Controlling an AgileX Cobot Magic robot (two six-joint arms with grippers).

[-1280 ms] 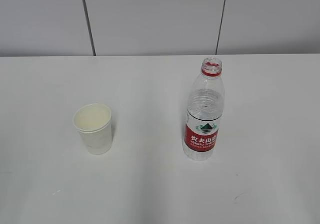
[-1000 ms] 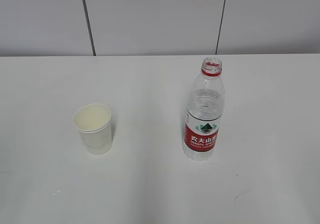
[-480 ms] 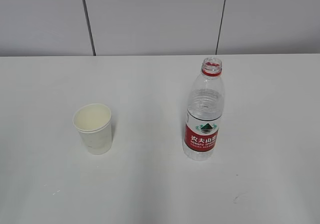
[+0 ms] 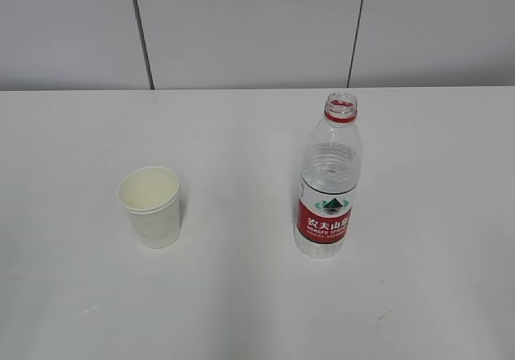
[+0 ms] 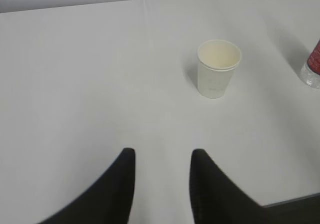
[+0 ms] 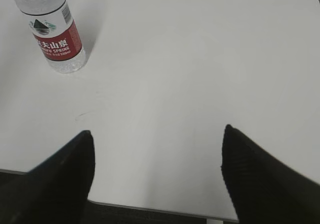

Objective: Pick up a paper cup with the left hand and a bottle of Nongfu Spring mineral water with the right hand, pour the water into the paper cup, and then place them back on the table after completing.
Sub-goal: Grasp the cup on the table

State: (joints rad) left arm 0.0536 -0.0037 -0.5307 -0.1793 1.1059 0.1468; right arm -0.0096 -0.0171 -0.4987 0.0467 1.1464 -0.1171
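A plain white worktop point(image 4: 241, 312) fills the scene, with a grey panelled wall point(image 4: 241, 30) behind it. A small white paper cup point(image 4: 150, 207) stands upright on the left side, mouth open to the top, its cream inside looking empty. To its right, well apart from it, stands a clear plastic bottle point(image 4: 327, 179) with a red label and a red neck ring; its cap is off, so the mouth is already open for pouring. Any water inside is hard to make out through the clear plastic.

Neither arm appears in the exterior view. In the left wrist view, the left gripper point(image 5: 161, 184) shows two black fingers point(image 5: 122, 179) spread a moderate way apart, holding nothing, well above the near part of the worktop. The cup sits ahead of them, further away and a little to the right, not yet lined up with the gap. In the right wrist view, the right hand point(image 6: 156, 169) has its fingers point(image 6: 75, 164) spread very wide and empty, near the worktop's near edge. The bottle stands ahead and off to the left of that gap.

Both grasps are not yet made. The cup and bottle stand with room between them, which should let each arm approach its own object without crowding the other.
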